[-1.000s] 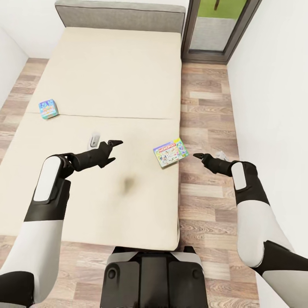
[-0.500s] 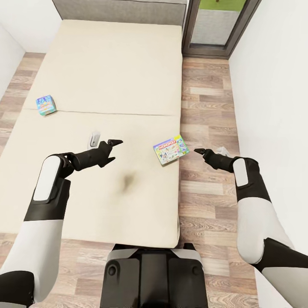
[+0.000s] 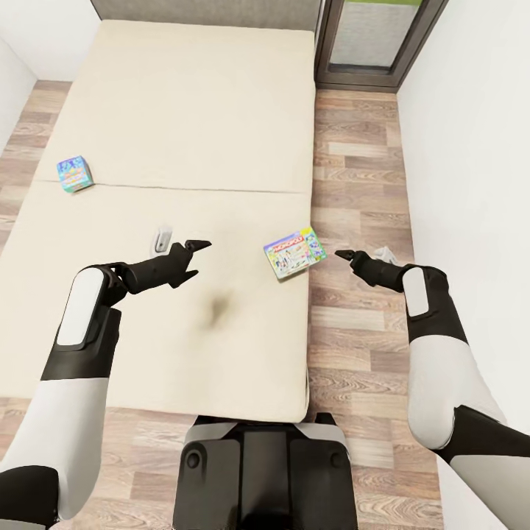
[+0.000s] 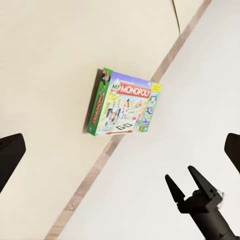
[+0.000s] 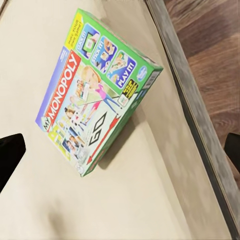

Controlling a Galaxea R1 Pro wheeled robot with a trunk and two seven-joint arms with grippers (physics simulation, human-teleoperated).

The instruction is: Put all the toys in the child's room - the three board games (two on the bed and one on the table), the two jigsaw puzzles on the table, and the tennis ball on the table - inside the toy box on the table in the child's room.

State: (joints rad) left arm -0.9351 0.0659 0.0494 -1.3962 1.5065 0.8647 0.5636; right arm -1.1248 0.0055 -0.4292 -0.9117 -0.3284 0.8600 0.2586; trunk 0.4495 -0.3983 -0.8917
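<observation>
A: Step in hand, as I judge it: pick the Monopoly box point(image 3: 294, 252) off the bed point(image 3: 184, 132). It lies flat near the mattress edge, just ahead of the right gripper point(image 3: 343, 255) and a little to its inside, not touching it.

B: Right gripper state?
A: In the head view the fingertips read as one dark point; in the right wrist view the two finger pads sit at opposite edges with the box point(image 5: 97, 90) between and beyond them. I log it as spread, nothing held.

B: Left?
A: Left gripper point(image 3: 197, 254) hovers over the mattress, fingers parted, empty. The box point(image 4: 122, 105) is well off to its inner side, toward the right arm.

B: How to do it well?
A: My judgement: the box is thin and flat on a soft surface, so a top-down pinch has little to bite. Better to come in low from the bed edge, straddle a short side, and close across the thickness. One corner looks near the edge, which could give a finger room underneath. Risk: pushing it inward instead of gripping.

B: Arm pose?
A: Right forearm reaches forward over the floor point(image 3: 353, 184) beside the bed, wrist about level. Left elbow bent, forearm angled inward.

B: Other toys?
A: A blue game box point(image 3: 74, 173) far ahead of the left gripper, near the bed's other edge.
</observation>
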